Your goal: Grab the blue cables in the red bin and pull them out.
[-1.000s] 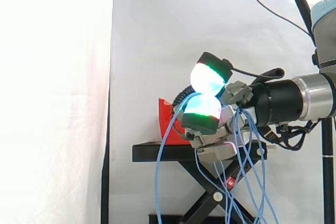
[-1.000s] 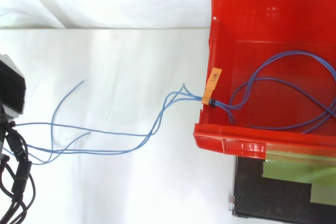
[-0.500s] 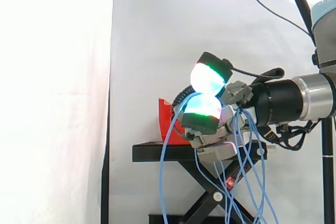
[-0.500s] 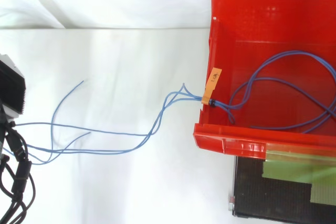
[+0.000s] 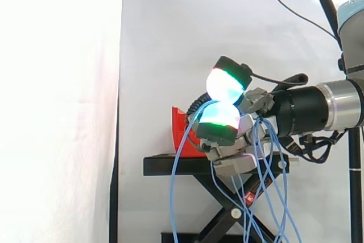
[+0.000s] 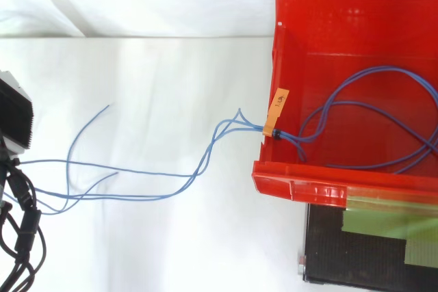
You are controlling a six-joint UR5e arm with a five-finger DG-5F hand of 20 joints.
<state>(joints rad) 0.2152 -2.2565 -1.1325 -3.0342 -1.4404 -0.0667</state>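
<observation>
The hand [image 5: 251, 106], fingers curled round the blue cables [image 6: 164, 191], holds them in front of the red bin [image 6: 287, 184]. Their far ends cross the bin's wall and lie inside. Under the bin is a black stand [image 5: 176, 166], and behind it a white curtain [image 5: 170, 38].

Wide bare room left of the bin [image 6: 328, 189], crossed by loose cables [image 6: 246, 128]. Inside the bin, open from above, cable loops over the floor. Under the robot hand [image 5: 230, 140], hanging strands curtaining the stand [image 5: 182, 166].
</observation>
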